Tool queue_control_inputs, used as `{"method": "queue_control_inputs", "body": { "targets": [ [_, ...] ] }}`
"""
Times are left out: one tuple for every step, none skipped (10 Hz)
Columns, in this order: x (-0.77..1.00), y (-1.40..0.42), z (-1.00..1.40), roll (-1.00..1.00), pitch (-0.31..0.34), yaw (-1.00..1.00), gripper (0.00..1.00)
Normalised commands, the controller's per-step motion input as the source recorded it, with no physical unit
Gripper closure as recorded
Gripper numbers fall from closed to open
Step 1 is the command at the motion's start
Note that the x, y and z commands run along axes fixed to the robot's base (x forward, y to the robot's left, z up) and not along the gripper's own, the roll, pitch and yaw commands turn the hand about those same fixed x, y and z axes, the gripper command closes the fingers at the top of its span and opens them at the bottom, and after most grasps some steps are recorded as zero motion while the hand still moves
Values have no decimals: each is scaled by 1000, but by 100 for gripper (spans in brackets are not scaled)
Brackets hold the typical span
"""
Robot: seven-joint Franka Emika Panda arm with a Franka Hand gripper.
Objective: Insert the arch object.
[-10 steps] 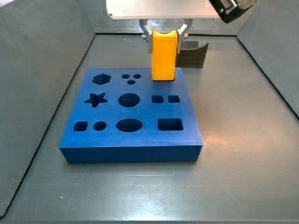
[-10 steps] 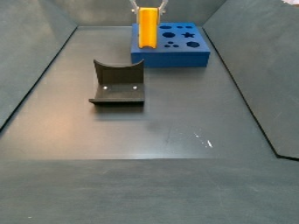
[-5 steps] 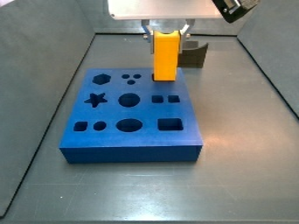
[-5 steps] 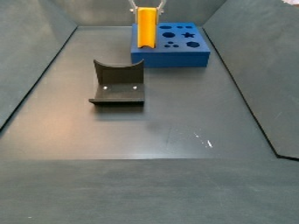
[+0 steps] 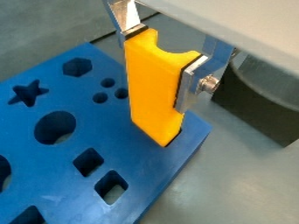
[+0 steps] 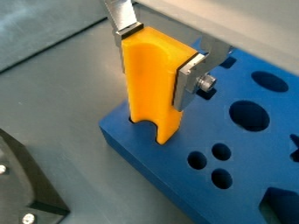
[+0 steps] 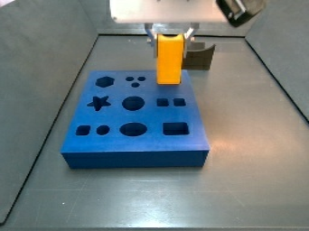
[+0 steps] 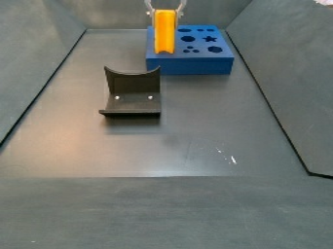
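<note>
- What do we see up close?
- We see the gripper [image 5: 162,52] up above the far end of the blue board [image 7: 133,152]. Its two silver fingers [image 6: 193,74] are squeezed shut on the arch object [image 5: 155,87], one on each side. It is the tall orange piece, and it stands straight up.
- Is it in a hole yet?
- No. Its low end is right at its own hole in the board, near a corner. We think the job is at the lowering part: the piece is held, but not put in.
- So what do we need next?
- We think the piece is already over the hole with its own shape, and has to go straight down.
- Do the cameras show different things?
- Yes. A wrist view shows a little cut in the low end [image 6: 153,131] of the piece. One side view shows that too. But a side view shows all the holes at once, like the star [image 7: 100,102].
- And far away?
- The dark fixture [image 8: 130,95] sits alone on the floor, well apart from the board. In a wrist view we only see a bit of it [image 5: 263,96].
</note>
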Motion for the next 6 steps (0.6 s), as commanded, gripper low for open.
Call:
{"method": "queue_control_inputs", "body": {
  "targets": [
    [-66, 0, -603, 33, 0, 0, 100],
    [0, 0, -631, 0, -6, 0, 100],
    [0, 0, -657, 0, -16, 0, 100],
    [0, 0, -663, 0, -1, 0, 100],
    [0, 0, -711, 56, -21, 0, 100],
    [0, 0, -763, 70, -64, 74, 100]
  ]
}}
